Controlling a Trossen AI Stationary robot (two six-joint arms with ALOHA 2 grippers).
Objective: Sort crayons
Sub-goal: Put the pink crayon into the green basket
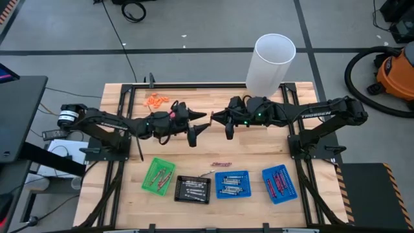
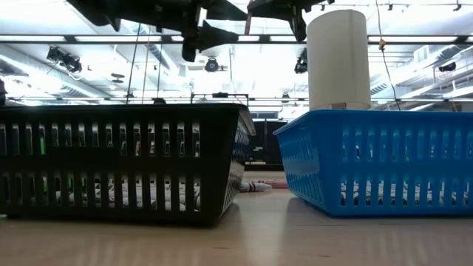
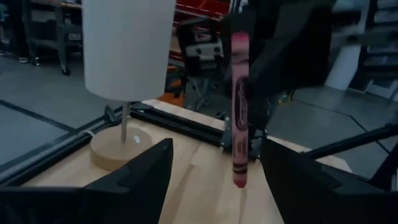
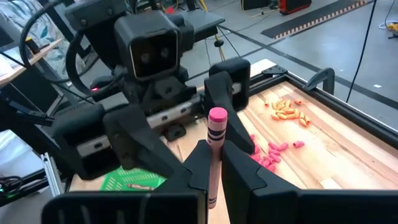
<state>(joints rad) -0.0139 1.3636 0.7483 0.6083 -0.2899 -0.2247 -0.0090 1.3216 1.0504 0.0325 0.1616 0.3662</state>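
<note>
The right gripper (image 4: 211, 165) pinches a pink crayon (image 4: 215, 140) upright between its fingers, facing the left gripper's (image 3: 214, 180) spread fingers; next it likely needs a tray.

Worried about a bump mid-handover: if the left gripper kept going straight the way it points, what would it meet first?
Probably the pink crayon standing upright in the shut right gripper, dead ahead between the open left gripper fingers. Depth is unclear.
</note>
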